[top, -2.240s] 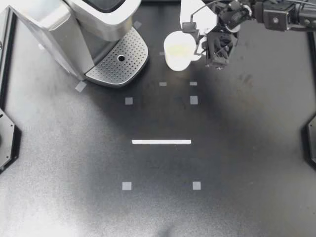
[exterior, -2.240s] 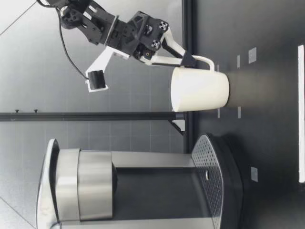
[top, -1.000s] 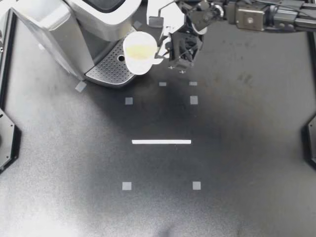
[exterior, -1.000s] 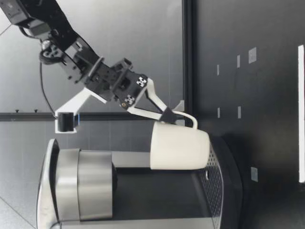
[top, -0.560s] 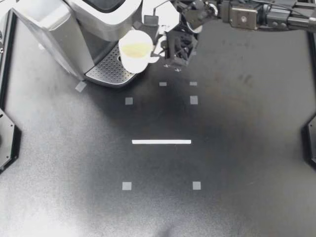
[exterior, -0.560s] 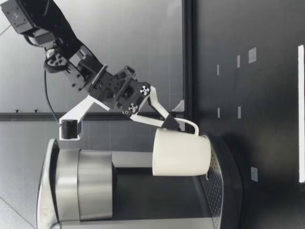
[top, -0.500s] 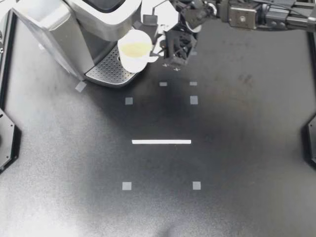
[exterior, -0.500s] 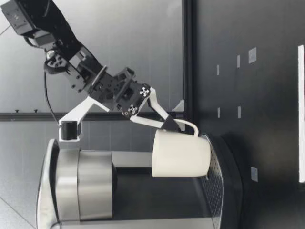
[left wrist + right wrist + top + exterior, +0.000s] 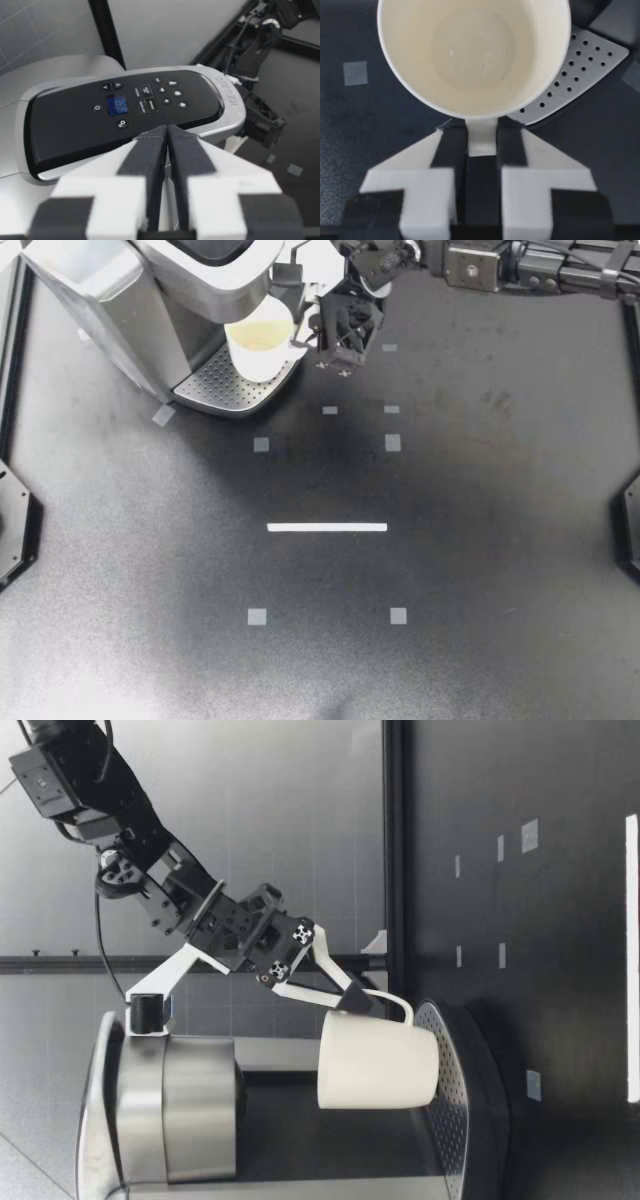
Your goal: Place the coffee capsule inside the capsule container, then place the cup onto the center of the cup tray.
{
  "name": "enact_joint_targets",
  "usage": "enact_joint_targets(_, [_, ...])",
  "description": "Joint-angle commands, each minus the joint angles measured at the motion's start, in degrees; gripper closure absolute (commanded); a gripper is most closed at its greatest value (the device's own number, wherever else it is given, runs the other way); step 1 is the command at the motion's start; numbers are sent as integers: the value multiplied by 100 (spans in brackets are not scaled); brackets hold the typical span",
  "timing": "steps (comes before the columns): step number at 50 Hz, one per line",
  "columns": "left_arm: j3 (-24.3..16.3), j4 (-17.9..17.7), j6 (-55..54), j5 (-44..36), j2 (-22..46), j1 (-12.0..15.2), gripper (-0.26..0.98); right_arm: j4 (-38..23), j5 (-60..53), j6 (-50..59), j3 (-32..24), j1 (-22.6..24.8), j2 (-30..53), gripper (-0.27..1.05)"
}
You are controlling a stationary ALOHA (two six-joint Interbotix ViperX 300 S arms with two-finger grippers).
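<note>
While over cup tray point(image 9: 215, 388), cup point(image 9: 257, 352) near brew head point(image 9: 205, 275).

The right arm is stretched in from the right side, with its wrist slanted downward in the low view. The right gripper point(image 9: 306, 339) is closed from both sides on the handle of the cup point(image 9: 256, 344), which is carried upright. The left gripper point(image 9: 167, 142) is seen raised, its fingers point(image 9: 147, 160) pressed together with nothing between them
</note>
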Motion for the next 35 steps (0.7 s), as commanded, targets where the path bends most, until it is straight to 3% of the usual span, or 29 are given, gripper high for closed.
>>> enact_joint_targets(1, [-62,35,-9,-44,0,-9,57,9,-9,9,-237,26,-97,65])
enact_joint_targets(16, [-62,35,-18,-44,0,-9,57,18,176,18,-255,26,-97,58])
enact_joint_targets(30, [-62,35,-35,-62,0,-9,57,35,202,35,-264,35,-149,13])
enact_joint_targets(35, [-62,35,-44,-97,0,-9,57,35,176,97,-255,26,-193,7])
